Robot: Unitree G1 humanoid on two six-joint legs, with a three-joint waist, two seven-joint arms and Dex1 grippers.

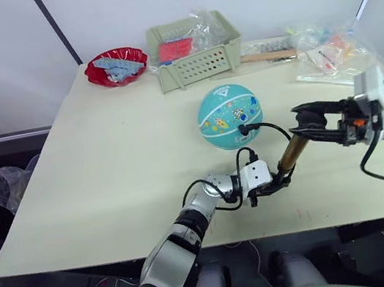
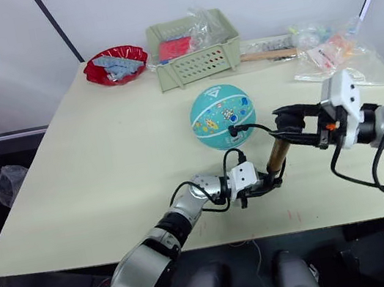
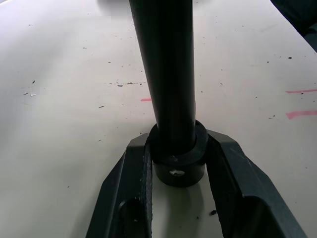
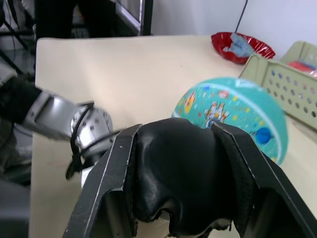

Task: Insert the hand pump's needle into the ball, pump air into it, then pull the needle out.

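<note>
Clearly both jaws are busy with the slim brass-gold hand pump (image 2: 278, 154), which stands tilted between them. The left jaws (image 2: 267, 184) are clenched on the pump's black lower end cap, right at the tabletop (image 2: 104, 151); the left wrist view shows the two black fingers (image 3: 130, 188) pressed against either side of the cap, with the cylinder rising straight away from them. This grip seems meant to anchor the pump's foot so the body does not slide while it is worked. The right jaws (image 2: 287, 123) grasp the black T-handle (image 4: 181, 173) at the pump's upper end, wrapped around it on both sides, placed as one would for the pumping stroke along the cylinder.

Just beyond the right jaws, toward the far side of the tabletop, rests the small teal-turquoise ball with white seams and cartoon prints (image 2: 223, 116). The thin black hose (image 2: 256, 127) loops from the pump up to the ball's near side, where its small black fitting (image 2: 232, 130) touches the surface. The needle itself is too small to make out, so I judge it already seated in the ball, and pumping is the step in hand.

Well past the ball sit a pale green slotted plastic basket (image 2: 195, 48) and a red bowl (image 2: 116, 65), both clear of the work.
</note>
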